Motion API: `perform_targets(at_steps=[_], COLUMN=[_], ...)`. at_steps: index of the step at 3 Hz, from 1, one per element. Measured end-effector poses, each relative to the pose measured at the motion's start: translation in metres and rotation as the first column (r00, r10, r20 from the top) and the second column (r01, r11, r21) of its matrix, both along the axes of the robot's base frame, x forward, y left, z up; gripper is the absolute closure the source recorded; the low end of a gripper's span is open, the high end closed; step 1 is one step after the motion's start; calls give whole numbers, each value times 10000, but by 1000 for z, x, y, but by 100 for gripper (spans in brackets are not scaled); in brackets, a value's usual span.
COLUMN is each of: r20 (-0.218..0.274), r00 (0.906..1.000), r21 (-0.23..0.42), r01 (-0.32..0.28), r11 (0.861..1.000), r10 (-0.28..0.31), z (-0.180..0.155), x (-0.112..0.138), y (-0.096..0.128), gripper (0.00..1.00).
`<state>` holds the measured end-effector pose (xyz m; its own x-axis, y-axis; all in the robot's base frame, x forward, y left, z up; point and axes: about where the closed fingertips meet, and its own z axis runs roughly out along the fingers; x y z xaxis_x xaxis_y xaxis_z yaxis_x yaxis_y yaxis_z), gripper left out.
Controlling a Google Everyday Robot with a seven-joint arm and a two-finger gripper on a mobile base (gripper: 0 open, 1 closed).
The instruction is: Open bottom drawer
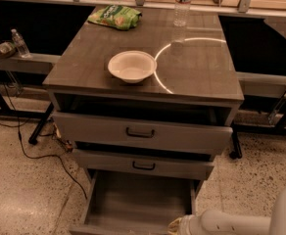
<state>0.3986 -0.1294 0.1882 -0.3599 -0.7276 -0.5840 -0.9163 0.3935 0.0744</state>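
The bottom drawer (138, 199) juts straight out from the cabinet (206, 82) foot, its length running outward, beneath the middle drawer (143, 165). The gripper (175, 225) sits at its front right corner, and I cannot tell its grasp. A bowl (131, 66) rests atop the cabinet.

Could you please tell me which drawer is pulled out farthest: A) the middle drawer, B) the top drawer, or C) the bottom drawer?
C: the bottom drawer shows its grey interior, unlike the top drawer and middle drawer above; the gripper sits by its front right corner.
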Motion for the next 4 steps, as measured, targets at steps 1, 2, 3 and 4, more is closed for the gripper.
perform_targets(at_steps=[1, 2, 3, 4], r20=[236, 867, 1293, 1288], r00=[9970, 9842, 9702, 9690], r21=[884, 1407, 1842, 1943], r01=[715, 1411, 1797, 1840], r11=[9935, 9799, 9663, 9635], r10=[-738, -1542, -2051, -2110], z=[23, 62, 98, 103], x=[11, 20, 32, 32], y=[-25, -64, -94, -98], gripper=[100, 100, 100, 100])
